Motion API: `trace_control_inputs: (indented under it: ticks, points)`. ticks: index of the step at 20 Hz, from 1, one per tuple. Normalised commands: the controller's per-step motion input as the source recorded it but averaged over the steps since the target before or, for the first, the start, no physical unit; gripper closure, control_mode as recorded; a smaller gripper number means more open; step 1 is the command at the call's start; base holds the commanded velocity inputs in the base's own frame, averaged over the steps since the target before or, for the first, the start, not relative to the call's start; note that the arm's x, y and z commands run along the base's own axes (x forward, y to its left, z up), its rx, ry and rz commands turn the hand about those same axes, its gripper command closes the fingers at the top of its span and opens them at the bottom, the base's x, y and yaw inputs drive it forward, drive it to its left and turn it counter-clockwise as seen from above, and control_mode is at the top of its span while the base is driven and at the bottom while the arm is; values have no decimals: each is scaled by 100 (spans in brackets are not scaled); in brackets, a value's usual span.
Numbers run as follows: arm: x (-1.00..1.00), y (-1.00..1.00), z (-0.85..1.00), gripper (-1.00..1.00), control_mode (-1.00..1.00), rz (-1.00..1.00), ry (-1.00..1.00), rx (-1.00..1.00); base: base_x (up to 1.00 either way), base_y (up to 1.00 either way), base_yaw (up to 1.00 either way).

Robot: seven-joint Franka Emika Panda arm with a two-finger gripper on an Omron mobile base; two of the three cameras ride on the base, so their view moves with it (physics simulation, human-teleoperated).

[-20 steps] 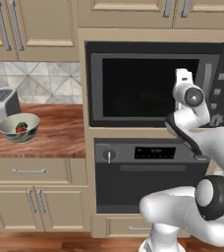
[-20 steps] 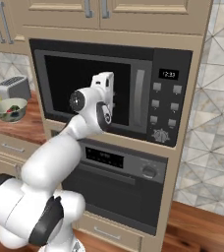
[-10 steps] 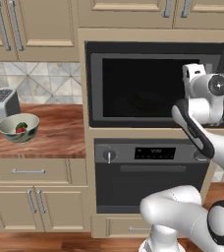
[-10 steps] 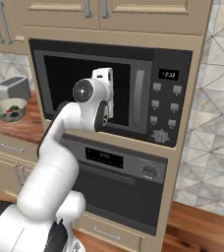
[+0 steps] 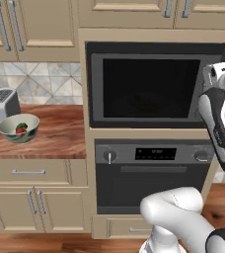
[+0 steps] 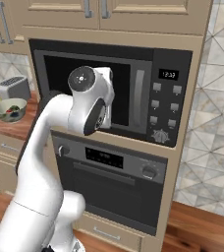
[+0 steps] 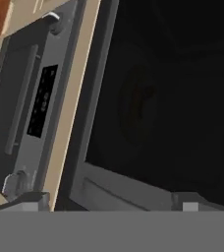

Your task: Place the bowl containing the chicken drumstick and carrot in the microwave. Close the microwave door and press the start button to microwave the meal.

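Left base view, starting at the left edge: what stands there?

– A toaster (image 5: 1,106) at the back of the wooden table (image 5: 55,136), and just beside it a grey-green bowl (image 5: 18,127) with green and red bits inside.

And further right?

– The microwave (image 5: 149,84), built into the cabinet wall, with the black oven (image 5: 151,170) directly below it. The microwave door (image 5: 146,89) is shut flat against the front, and its big window is nearly black. My arm rises along the right edge, and my hand is up at the door's right side.

What does the right base view add?

– My arm crosses the left half of the door. Right of my hand stands the door's vertical grey handle (image 6: 140,96), and right of that the button panel (image 6: 165,108) with a small lit display at its top.

And the hand view?

– It is rolled, so the oven lies along the left side and the door's window takes up the rest. Behind the glass I make out a faint round shape with a reddish smudge in it; it is too dark to name.

How is your pincer?

– My pincer (image 7: 111,202) is spread wide. Its two tips sit far apart at the bottom of that view, and nothing is between them. It points at the door's right-hand frame.
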Motion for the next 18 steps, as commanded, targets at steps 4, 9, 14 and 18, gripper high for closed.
trace_control_inputs:
  ticks: [4, 9, 14, 18]
  points:
    - [-74, -51, -42, -100, -100, 19, -10, 18, 0, 0, 0]
    - [-30, -40, -28, 100, -100, 18, -14, 12, 0, 0, 0]
    - [-7, -50, -8, 100, -100, 12, -7, 14, 0, 0, 0]
    - [0, -35, 0, 100, -100, 6, 0, 12, 0, 0, 0]
